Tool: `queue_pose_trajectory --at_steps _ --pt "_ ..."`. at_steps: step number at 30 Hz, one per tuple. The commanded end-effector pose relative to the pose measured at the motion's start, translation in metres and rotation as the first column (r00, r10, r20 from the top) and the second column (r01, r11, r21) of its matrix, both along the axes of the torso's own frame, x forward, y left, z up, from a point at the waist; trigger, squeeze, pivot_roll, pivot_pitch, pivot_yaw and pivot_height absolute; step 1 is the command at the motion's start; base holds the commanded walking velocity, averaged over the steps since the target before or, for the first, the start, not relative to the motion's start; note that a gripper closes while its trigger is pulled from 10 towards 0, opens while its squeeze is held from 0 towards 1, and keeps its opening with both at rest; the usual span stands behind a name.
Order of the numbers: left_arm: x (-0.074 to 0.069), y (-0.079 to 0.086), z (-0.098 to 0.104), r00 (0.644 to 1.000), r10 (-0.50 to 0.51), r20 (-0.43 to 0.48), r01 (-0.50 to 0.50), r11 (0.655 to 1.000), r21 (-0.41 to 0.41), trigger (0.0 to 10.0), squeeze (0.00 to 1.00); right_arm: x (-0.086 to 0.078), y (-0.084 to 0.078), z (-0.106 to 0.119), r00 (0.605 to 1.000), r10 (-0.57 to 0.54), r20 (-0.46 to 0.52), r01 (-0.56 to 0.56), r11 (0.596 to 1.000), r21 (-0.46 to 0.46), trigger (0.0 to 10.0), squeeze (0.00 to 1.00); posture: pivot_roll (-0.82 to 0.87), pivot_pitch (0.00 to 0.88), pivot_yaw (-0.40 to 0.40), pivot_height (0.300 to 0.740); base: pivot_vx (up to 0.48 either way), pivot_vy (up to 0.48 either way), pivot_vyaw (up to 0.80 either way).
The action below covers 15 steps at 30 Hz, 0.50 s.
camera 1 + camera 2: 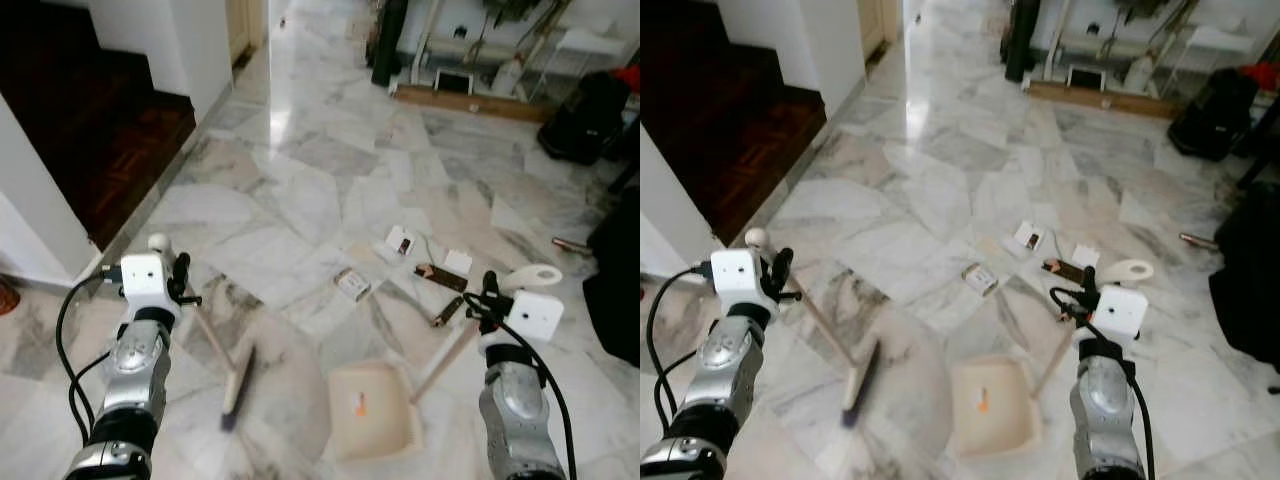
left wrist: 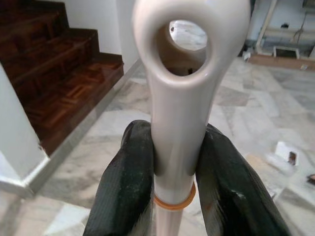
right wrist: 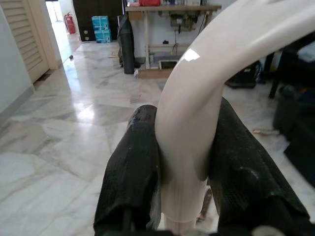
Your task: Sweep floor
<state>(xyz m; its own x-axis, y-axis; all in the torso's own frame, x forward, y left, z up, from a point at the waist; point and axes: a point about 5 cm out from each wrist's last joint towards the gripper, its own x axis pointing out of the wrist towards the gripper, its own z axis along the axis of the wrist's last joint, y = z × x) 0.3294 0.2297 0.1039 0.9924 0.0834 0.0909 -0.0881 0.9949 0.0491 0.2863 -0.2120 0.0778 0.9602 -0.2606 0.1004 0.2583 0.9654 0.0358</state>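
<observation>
Left gripper (image 2: 174, 167) clamps the cream long-handled brush (image 1: 236, 385), lower left; right gripper (image 3: 184, 162) clamps the beige plastic dustpan (image 1: 375, 410), lower centre. Scattered litter (image 1: 352, 284) lies beyond, mid-frame.

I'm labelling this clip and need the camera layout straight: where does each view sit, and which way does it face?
Left eye view: on the head, looking forward and down at the marble floor; both silver arms show, the left hand holding the broom, the right hand holding the dustpan.
Right eye view: the same scene, with litter ahead.
Left wrist view: along the fingers clamping the broom handle, toward the stairs.
Right wrist view: along the fingers around the dustpan handle, down the hall.
Shared: both eye views show both tools.
</observation>
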Motion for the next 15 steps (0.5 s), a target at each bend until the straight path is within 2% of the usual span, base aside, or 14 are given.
queue_pose_trajectory --at_steps 1,15 --pt "0.0032 -0.0049 0.0081 0.999 -0.014 0.043 0.014 1.0 0.006 10.0 0.0 -0.001 -0.0062 0.0032 1.0 -0.018 0.017 0.018 1.0 -0.009 10.0 0.0 0.07 0.097 -0.034 0.74 0.341 0.0 0.0" --pt "0.0034 -0.0072 0.0083 0.999 -0.017 0.046 0.017 1.0 0.004 10.0 0.0 0.0002 -0.0028 0.0059 1.0 -0.004 0.031 0.004 1.0 -0.009 10.0 0.0 0.07 0.101 -0.036 0.74 0.343 0.0 0.0"
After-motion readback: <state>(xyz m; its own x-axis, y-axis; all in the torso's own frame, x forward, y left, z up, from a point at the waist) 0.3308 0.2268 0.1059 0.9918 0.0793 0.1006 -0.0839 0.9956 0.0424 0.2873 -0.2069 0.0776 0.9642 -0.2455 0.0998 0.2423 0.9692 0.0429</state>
